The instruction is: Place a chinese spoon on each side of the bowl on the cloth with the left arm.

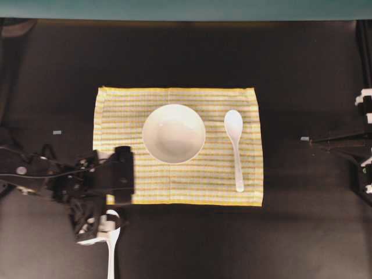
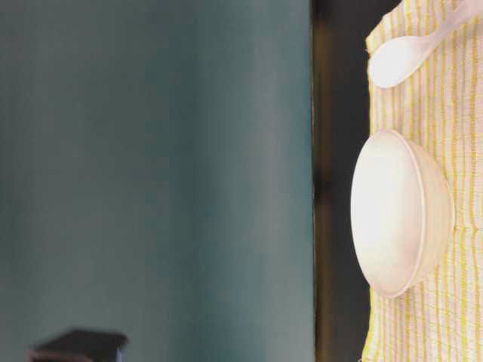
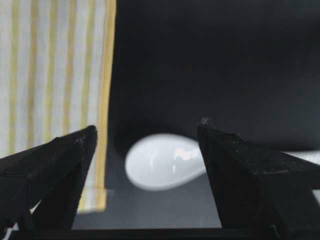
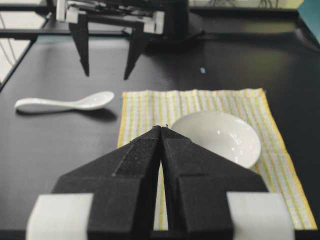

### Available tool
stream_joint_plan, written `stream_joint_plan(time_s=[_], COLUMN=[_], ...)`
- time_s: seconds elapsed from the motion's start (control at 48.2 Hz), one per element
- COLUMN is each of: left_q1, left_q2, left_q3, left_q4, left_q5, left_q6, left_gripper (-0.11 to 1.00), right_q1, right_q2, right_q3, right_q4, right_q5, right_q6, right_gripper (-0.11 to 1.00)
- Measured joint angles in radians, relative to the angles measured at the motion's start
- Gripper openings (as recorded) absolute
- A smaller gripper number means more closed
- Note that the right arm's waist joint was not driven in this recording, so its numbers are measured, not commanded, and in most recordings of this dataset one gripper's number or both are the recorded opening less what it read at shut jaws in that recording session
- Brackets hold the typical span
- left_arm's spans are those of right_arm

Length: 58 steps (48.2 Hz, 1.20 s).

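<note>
The right tool [image 4: 161, 131] sits closest to the right wrist camera, its two black fingers pressed together along their full length with nothing between them. It is positioned well to the right of the cloth [image 4: 150, 107].

The left tool [image 3: 147, 132] has its fingers spread wide and holds nothing. In the left wrist view a white spoon [image 3: 162, 161] lies on the black tabletop [image 3: 215, 60] between and beyond the two fingers [image 3: 55, 160], not touched by either. The spoon's bowl end lies just beside the yellow edge of the cloth [image 3: 50, 65], off the fabric.

In the overhead view the left tool [image 1: 99, 224] is positioned over the near left corner area of the cloth [image 1: 174, 180], with the spoon [image 1: 110, 256] below it on the tabletop [image 1: 192, 52], its handle pointing toward the lower picture edge.

The bowl [image 1: 174, 133] stands upright near the centre of the cloth. A second spoon [image 1: 235, 145] lies on the cloth to the right of the bowl, near it but not touching, with its handle running toward the near edge.

In the table-level view the bowl [image 2: 400, 211] rests on the striped cloth [image 2: 453, 83], with the second spoon [image 2: 400, 59] lying apart from it.
</note>
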Motion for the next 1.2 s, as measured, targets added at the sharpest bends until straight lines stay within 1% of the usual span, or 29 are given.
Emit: stream_joint_plan(time_s=[0.228,0.332,0.394,0.477,0.685,0.809,0.933,1.016,1.203], left_q1=[-0.049,-0.049,-0.046,-0.043,-0.043,-0.043,-0.041,-0.043,-0.043], left_q2=[-0.014,0.009,0.026,0.046,0.120,0.138,0.140,0.140,0.140], left_q3=[0.107,0.144,0.152,0.156,0.161,0.160,0.158,0.158,0.150], left_q4=[0.000,0.000,-0.002,0.000,-0.002,-0.002,0.000,0.000,-0.002], left_q5=[-0.095,-0.156,-0.199,-0.229,-0.242,-0.244,-0.249,-0.252,-0.278], left_q6=[-0.005,-0.006,-0.006,-0.006,-0.006,-0.006,-0.006,-0.003,0.000], left_gripper=[0.78,0.78,0.78,0.78,0.78,0.76,0.70,0.62,0.33], right_q1=[0.000,0.000,0.000,0.000,0.000,0.000,0.000,0.000,0.000], right_q2=[0.000,0.000,0.000,0.000,0.000,0.000,0.000,0.000,0.000], right_q3=[0.000,0.000,0.000,0.000,0.000,0.000,0.000,0.000,0.000], right_q4=[0.000,0.000,0.000,-0.002,-0.002,0.000,0.000,0.000,0.000], right_q5=[0.000,-0.002,-0.002,-0.002,0.000,-0.002,-0.002,-0.002,-0.003], right_q6=[0.000,0.000,0.000,0.000,0.000,0.000,0.000,0.000,0.000], right_gripper=[-0.01,-0.01,-0.01,-0.01,-0.01,-0.01,-0.01,-0.01,-0.01])
